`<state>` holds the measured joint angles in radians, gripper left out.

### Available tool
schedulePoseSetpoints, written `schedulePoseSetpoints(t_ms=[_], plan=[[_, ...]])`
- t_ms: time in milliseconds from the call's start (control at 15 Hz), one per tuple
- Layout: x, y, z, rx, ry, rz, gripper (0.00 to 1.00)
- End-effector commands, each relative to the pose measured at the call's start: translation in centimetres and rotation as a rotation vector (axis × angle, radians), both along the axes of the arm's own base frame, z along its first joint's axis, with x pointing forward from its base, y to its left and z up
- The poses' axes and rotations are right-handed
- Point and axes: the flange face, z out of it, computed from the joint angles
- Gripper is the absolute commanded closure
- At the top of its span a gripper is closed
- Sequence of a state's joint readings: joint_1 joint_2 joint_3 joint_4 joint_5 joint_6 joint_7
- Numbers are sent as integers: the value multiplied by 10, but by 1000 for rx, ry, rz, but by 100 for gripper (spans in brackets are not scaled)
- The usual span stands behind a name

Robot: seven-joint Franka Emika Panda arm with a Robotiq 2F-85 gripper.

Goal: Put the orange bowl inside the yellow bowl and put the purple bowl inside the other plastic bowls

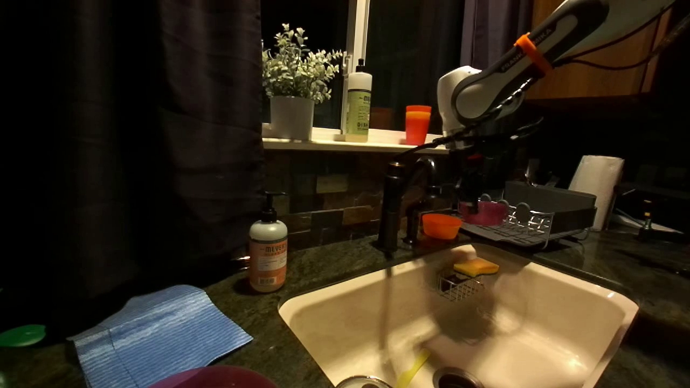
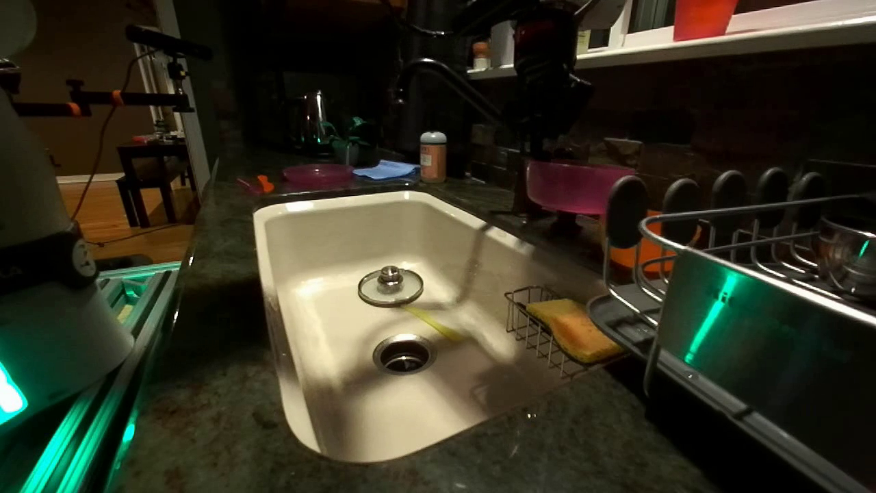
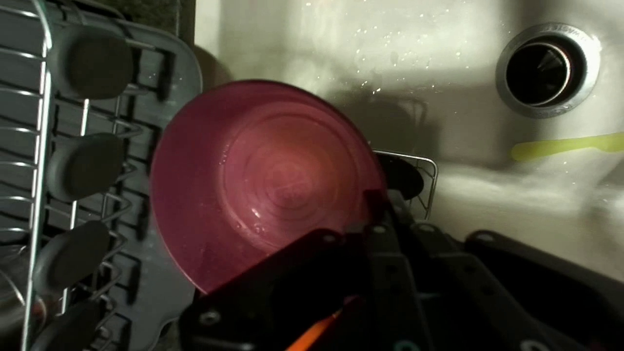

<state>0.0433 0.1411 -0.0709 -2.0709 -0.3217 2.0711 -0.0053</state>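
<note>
- My gripper (image 3: 386,197): pinching the purple bowl (image 3: 287,161) by its rim; the bowl, mouth up, juts toward the rack (image 2: 773,342).
- Orange bowl (image 1: 441,227): on the counter (image 1: 318,264), near my gripper and lower than it, beside the faucet (image 1: 392,205).
- My arm (image 1: 504,78): above the gripper; no lettering legible to either side of an orange band (image 1: 533,55).
- Dish bottle (image 1: 358,110): on the sill (image 1: 329,143), higher than my gripper; "DISH" in capitals, the finer print too small to read.
- Soap (image 1: 268,256): beyond the faucet from my gripper, well apart; label too blurred to read.
- Drain (image 3: 545,72): lower than my gripper, in the sink (image 3: 341,34); no writing can be made out on its ring.
</note>
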Motion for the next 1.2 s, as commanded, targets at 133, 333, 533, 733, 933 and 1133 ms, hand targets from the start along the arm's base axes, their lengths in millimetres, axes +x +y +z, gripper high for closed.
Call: schedulePoseSetpoints(t_ms=[133,333,533,733,933,1133], plan=[[0,-17,28,34,-50,100,99],[7,-29,27,97,-102,132,99],[15,-39,23,141,-143,145,99],[20,-43,16,165,-175,167,99],[28,-42,9,182,-212,197,99],[37,-41,3,174,-247,233,99]])
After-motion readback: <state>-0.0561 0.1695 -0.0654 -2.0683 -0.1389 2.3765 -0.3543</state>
